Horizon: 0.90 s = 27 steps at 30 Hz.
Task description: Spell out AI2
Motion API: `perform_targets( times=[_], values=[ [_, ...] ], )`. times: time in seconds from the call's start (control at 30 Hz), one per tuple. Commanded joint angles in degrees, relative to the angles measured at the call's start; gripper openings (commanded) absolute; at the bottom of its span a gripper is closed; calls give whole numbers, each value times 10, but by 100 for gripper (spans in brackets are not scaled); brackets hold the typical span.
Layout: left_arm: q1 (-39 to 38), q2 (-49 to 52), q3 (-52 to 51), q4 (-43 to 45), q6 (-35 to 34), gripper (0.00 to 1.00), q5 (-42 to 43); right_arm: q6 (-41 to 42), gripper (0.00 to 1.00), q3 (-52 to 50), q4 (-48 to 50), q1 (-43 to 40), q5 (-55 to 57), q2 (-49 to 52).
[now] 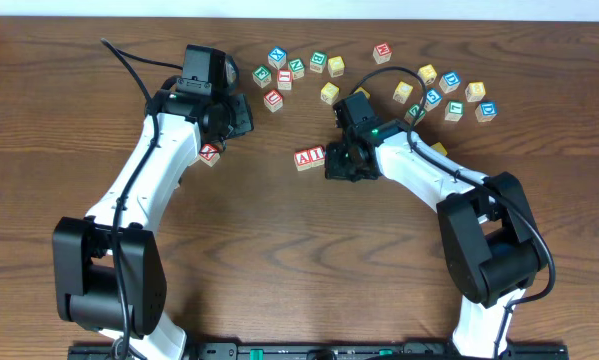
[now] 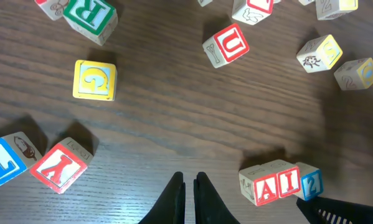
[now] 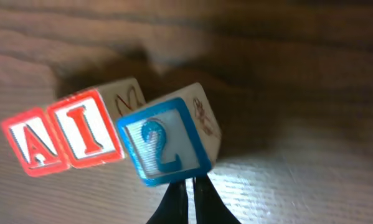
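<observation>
A block [image 2: 266, 186] and I block [image 2: 289, 182], both lettered in red, touch side by side on the wooden table [image 2: 174, 112], about midway between the two arms. We see the 2 block [image 2: 311, 185], its numeral in blue, just beside the I but turned askew to the row. Our right gripper [image 3: 190, 183] sits right at the 2 block with its fingers pressed together, clamping nothing. Our left gripper [image 2: 189, 177] hovers apart from the row, fingers nearly together and empty. Loose blocks around it read a red U [image 2: 228, 43], yellow G [image 2: 95, 79], green R [image 2: 93, 15], red Y [image 2: 60, 167] and blue L [image 2: 2, 165].
</observation>
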Motion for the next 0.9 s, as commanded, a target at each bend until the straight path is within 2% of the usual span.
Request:
perform_targets(
  times=[0.0,0.87],
  values=[
    [2,6,2,2,-3,8,-6,-3,1,3,9,-5,9,5],
    [2,6,2,2,-3,8,-6,-7,1,3,44,1,9,6]
  ],
)
